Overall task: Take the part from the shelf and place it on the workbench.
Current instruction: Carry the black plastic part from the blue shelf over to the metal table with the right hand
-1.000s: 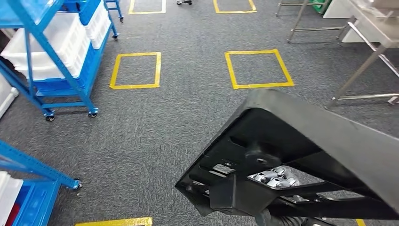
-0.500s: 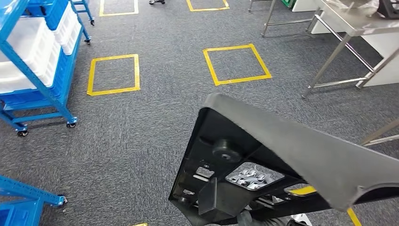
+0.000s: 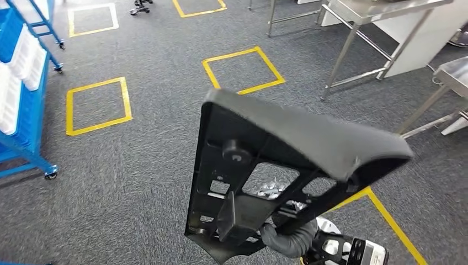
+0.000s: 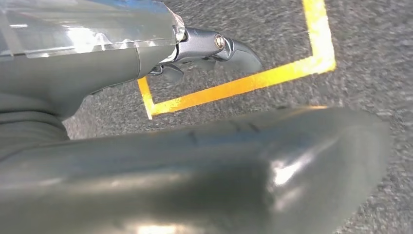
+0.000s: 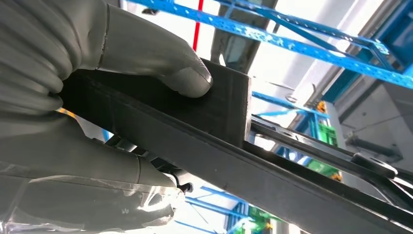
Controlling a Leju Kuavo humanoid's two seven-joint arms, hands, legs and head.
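The part (image 3: 287, 160) is a large black plastic panel with a smooth grey face and a ribbed underside, carried tilted in front of me above the carpet. My right hand (image 5: 97, 97) grips a thick black rib of the part (image 5: 219, 117), thumb pressed on its edge; in the head view its grey cover (image 3: 290, 240) sits under the part's lower end. My left hand (image 4: 204, 48) is open and empty above the carpet, away from the part (image 4: 219, 175). The steel workbench (image 3: 381, 8) stands at the far right.
A second steel table (image 3: 452, 69) stands at the right edge. Blue wheeled shelves with white bins (image 3: 19, 94) line the left. Yellow tape squares (image 3: 243, 69) mark the grey carpet, and one tape corner (image 3: 386, 215) lies near my feet.
The camera has swung to the right, so the shelves slid left and the steel tables came nearer. The part has stayed in my right hand and now stands more upright in the picture.
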